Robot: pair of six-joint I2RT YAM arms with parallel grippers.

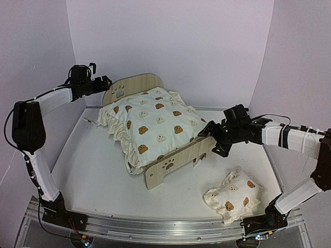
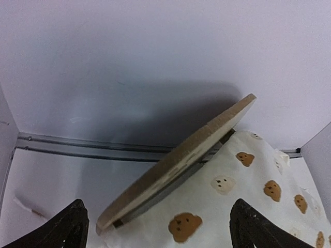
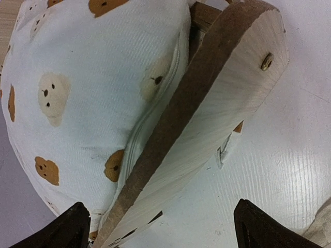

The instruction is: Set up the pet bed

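Note:
The pet bed (image 1: pixel 178 161) stands in the middle of the table, its paw-print headboard (image 1: pixel 132 86) at the back and its low footboard toward the front. A bear-print cushion (image 1: pixel 153 122) fills it and hides the base. My left gripper (image 1: pixel 107 82) is open at the headboard's left end. In the left wrist view the headboard's edge (image 2: pixel 176 160) and the cushion (image 2: pixel 232 199) lie between the spread fingers (image 2: pixel 67 230) of the left gripper (image 2: pixel 163 235). My right gripper (image 1: pixel 214 137) is open at the footboard's right end. The right wrist view has the footboard (image 3: pixel 207 119) between the fingertips (image 3: pixel 269 227) of the right gripper (image 3: pixel 165 235), untouched.
A small bear-print pillow (image 1: pixel 232 197) lies on the white table (image 1: pixel 88 165) at the front right, below the right arm. Pale walls close in at the back and both sides. A metal rail (image 1: pixel 155 227) runs along the near edge.

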